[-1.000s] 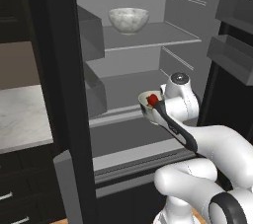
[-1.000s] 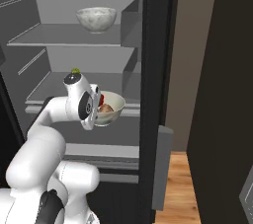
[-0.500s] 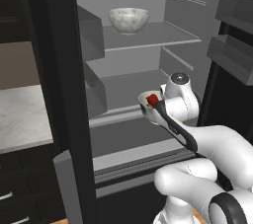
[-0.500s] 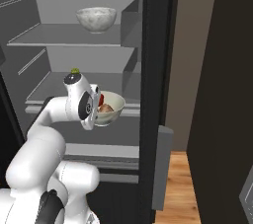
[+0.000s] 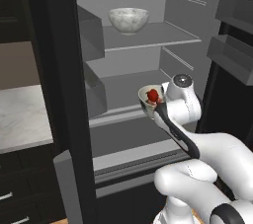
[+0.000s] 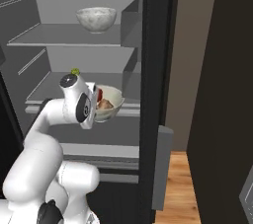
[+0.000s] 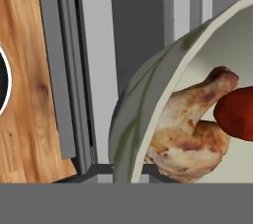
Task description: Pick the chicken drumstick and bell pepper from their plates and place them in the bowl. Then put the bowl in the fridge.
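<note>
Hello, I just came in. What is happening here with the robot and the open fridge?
The robot's gripper is shut on the rim of the bowl and holds it in front of the open fridge, about level with the middle shelf. The chicken drumstick and the bell pepper lie inside the bowl, touching. A marbled bowl sits on the upper shelf. The carried bowl is not yet set down on a shelf.
</note>
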Available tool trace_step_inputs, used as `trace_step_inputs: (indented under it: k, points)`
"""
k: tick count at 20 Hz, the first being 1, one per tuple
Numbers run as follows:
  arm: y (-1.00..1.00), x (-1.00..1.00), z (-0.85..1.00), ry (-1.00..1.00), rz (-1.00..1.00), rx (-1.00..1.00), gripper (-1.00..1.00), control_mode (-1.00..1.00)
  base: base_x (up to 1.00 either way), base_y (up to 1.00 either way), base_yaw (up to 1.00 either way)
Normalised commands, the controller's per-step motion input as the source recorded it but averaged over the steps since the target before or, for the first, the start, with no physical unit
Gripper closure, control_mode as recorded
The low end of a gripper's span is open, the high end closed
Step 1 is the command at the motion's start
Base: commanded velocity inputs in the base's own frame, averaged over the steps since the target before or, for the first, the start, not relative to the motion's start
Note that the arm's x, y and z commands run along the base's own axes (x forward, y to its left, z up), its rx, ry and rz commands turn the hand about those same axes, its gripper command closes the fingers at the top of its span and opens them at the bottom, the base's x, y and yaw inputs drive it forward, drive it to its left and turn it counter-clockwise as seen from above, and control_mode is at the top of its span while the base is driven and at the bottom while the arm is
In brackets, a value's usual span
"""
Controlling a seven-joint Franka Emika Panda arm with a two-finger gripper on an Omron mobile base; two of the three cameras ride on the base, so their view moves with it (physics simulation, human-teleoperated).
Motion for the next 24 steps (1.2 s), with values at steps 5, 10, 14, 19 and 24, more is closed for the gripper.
trace_step_inputs:
  k: [5,10,14,19,24]
  points:
    - [0.07,-0.09,0.41,-0.14,0.01,-0.05,1.0,-1.0,0.0,0.0,0.0]
    - [0.14,0.24,0.36,0.13,0.03,-0.04,1.0,-1.0,0.0,0.0,0.0]
    - [0.1,0.39,0.33,0.14,0.15,0.06,1.0,-1.0,0.0,0.0,0.0]
    - [0.05,0.44,0.14,0.01,0.19,0.12,1.0,-1.0,0.0,0.0,0.0]
    - [0.18,0.51,0.0,-0.03,0.1,0.0,1.0,-1.0,0.0,0.0,0.0]
